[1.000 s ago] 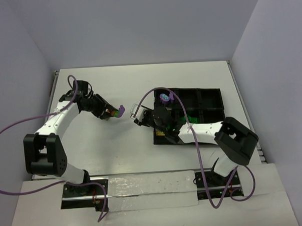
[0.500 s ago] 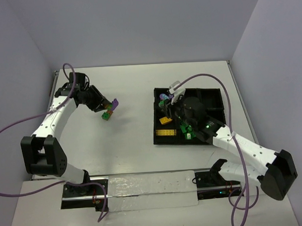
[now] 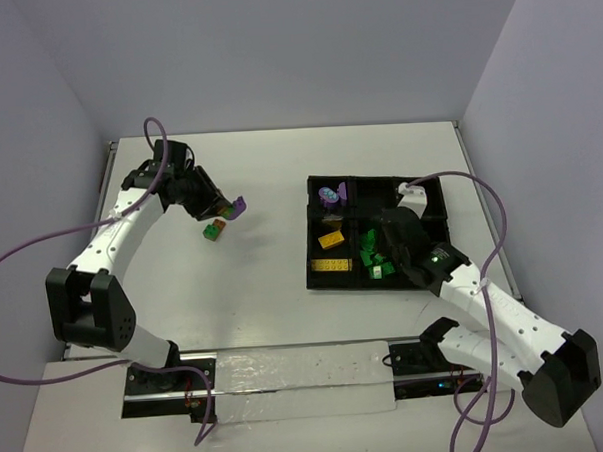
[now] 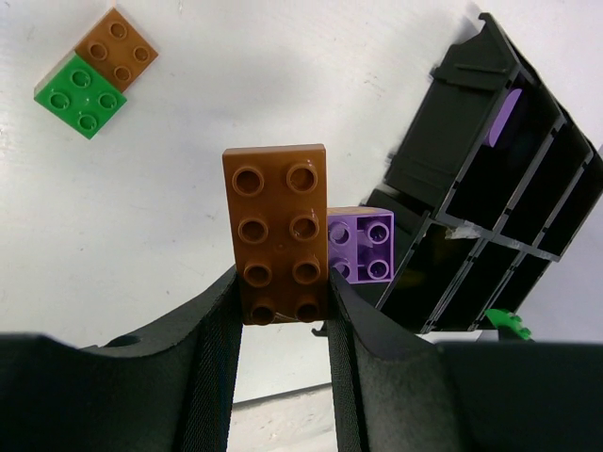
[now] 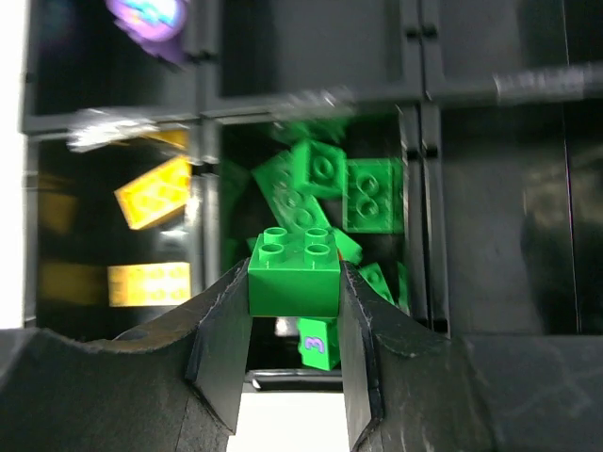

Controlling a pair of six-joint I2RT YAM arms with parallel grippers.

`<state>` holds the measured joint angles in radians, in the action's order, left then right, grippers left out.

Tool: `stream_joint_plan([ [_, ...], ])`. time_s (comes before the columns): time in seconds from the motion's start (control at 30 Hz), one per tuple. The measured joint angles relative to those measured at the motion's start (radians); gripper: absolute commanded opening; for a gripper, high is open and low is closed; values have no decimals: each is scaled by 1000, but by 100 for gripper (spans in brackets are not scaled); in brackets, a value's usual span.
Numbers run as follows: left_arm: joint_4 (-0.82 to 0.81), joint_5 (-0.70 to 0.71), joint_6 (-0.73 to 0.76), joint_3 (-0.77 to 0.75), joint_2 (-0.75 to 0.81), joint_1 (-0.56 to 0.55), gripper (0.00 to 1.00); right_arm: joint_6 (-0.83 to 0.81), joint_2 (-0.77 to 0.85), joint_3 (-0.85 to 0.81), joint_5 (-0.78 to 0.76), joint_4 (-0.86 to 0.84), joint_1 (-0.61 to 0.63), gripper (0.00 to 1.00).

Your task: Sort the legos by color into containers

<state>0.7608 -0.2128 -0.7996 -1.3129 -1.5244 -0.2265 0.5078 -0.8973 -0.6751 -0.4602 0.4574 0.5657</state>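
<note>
My left gripper (image 4: pixel 281 294) is shut on a brown-orange lego (image 4: pixel 276 226) with a small purple lego (image 4: pixel 361 247) joined to its side, held above the table left of the tray. In the top view this left gripper (image 3: pixel 221 204) hangs just above a green-and-orange cluster (image 3: pixel 215 230) lying on the table. My right gripper (image 5: pixel 294 282) is shut on a green lego (image 5: pixel 294 268) over the containers' green compartment (image 5: pixel 349 193). The black tray (image 3: pixel 319 281) also holds yellow legos (image 3: pixel 331 241) and purple ones (image 3: pixel 329 196).
The green-and-orange cluster (image 4: pixel 94 73) lies on bare white table to the left. The tray's upright wall (image 4: pixel 443 151) is close ahead of the left gripper. The right arm (image 3: pixel 464 289) crosses the tray's right side. Grey walls ring the table.
The right arm swung from beside the left gripper back over the tray with the green lego. The left gripper rose a little and turned, and a green-and-orange cluster now lies on the table.
</note>
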Motion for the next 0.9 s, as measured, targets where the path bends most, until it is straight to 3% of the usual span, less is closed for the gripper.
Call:
stream_joint_plan([
  [0.1, 2, 12, 4, -13, 0, -7, 0, 39, -34, 9, 0, 25, -20, 14],
  [0.3, 2, 20, 11, -18, 0, -25, 0, 66, -142, 11, 16, 38, -44, 62],
  [0.37, 2, 20, 11, -18, 0, -26, 0, 66, -163, 11, 22, 43, -46, 72],
  [0.63, -7, 23, 19, 0, 5, -27, 0, 43, -162, -74, 28, 79, -41, 73],
  [0.9, -78, 15, 27, 145, 41, -30, 0, 25, -297, -418, 129, 17, 113, 80],
])
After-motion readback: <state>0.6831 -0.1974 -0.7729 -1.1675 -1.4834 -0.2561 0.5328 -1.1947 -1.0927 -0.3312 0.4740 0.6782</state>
